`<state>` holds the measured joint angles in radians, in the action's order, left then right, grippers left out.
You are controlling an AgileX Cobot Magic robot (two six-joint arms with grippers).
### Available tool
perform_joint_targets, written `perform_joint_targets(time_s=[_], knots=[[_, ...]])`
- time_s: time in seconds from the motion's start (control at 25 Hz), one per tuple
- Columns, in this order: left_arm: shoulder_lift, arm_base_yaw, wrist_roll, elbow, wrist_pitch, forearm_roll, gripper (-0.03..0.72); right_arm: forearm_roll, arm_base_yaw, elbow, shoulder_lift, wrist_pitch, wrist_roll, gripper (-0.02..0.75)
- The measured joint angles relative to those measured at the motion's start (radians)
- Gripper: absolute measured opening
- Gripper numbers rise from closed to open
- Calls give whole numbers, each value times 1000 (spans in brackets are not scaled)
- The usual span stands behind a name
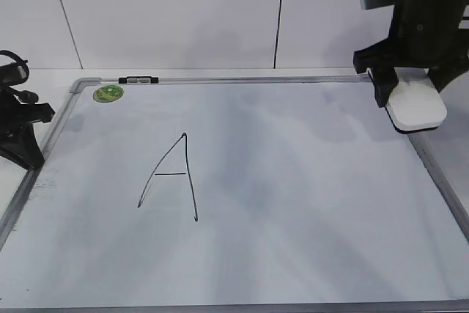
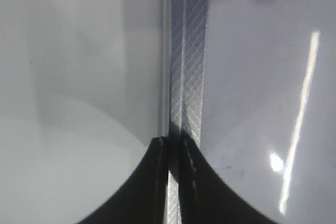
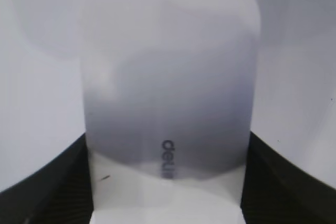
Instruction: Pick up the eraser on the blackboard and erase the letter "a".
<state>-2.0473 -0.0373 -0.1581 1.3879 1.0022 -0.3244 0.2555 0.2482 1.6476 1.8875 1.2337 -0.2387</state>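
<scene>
At the far right corner of the board (image 1: 293, 203), we see the right gripper (image 1: 412, 99) clamped on the eraser (image 1: 416, 105), one black finger down each long side; the right wrist view shows the white block filling the space between the fingers, its grey lettering toward the camera. The eraser sits at the board's right frame, but we cannot tell from here whether it is lifted or resting on the surface.

The left gripper (image 2: 173, 182) is parked over the left frame, its fingers pressed together on nothing.

The only mark we can find is a large "A" (image 1: 172, 177) left of centre, well apart from the eraser. No small "a" shows on the board, so the big letter is the one to erase. The first risk is aim: a sweep wide of it would wipe only part of the mark, or none at all.

The second is the frame. The eraser is so close to the right rail that a low sideways start could catch the raised edge and twist the block in the grip.

The third is pressure: too light and the dark underside skims over the ink; too heavy and the board may slide.

The marker (image 1: 138, 78) lies on the far rail, beside the green sticker (image 1: 108, 93), clear of the likely path.
</scene>
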Motion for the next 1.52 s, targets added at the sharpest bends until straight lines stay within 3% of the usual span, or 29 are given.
perform_joint_targets(time_s=[0.64,1.52], knots=[[0,0,-2,0,0,-6,17,-133,-158,-65,0,-4,123,540],[0,0,-2,0,0,-7,17,-179,-176,-40,158,-13,171,540]])
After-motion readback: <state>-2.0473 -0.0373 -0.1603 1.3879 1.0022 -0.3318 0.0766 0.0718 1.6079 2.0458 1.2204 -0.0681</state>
